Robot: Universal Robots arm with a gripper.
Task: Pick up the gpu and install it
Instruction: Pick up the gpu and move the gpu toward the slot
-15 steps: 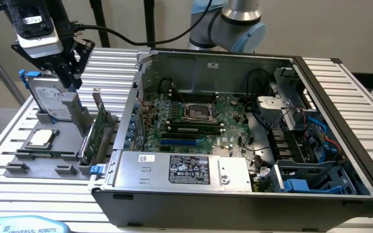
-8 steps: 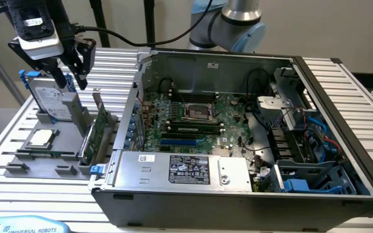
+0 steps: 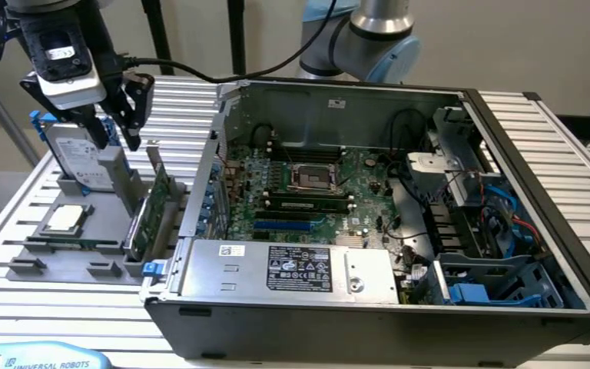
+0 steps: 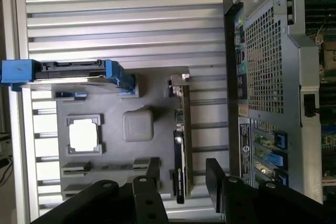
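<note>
Gripper, jaws apart, above upright gpu

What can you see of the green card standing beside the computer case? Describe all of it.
The green card is a thin circuit board standing on edge in a slot of the gray holder, beside the open computer case. A narrow silver bracket runs along one end. Only the holder touches it; the open gripper hangs above it, apart.

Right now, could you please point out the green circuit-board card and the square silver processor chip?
Green circuit-board card (image 3: 144, 227): exterior view, green face.
Square silver processor chip (image 3: 64, 219): exterior view, top centre.
</note>
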